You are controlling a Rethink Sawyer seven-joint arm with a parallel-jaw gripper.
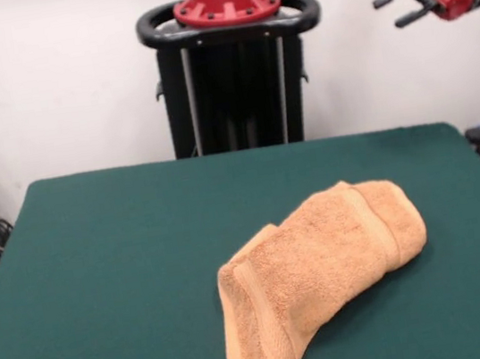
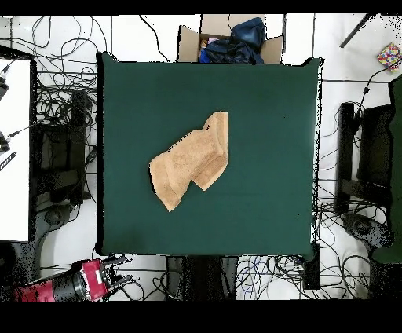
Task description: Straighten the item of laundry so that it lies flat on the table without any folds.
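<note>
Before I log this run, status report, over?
Gripper open, empty, moving off the table. Towel mid-table, folded over itself, not flat. Nothing else on the felt.

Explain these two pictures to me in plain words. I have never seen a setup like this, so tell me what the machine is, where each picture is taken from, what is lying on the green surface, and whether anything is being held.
The machine is a single red and black robot arm mounted on a black pedestal at one side of a table with a dark green top. One picture looks across the table toward the pedestal; the other looks straight down from above.

On the table lies one orange-tan towel, seen from above near the middle. It is folded over on itself and bunched, not spread flat.

The gripper, the arm's hand, hangs in the air off to the side, beyond the table's edge; from above it shows near a corner. Its fingers are apart and it holds nothing. The towel lies untouched.
</note>
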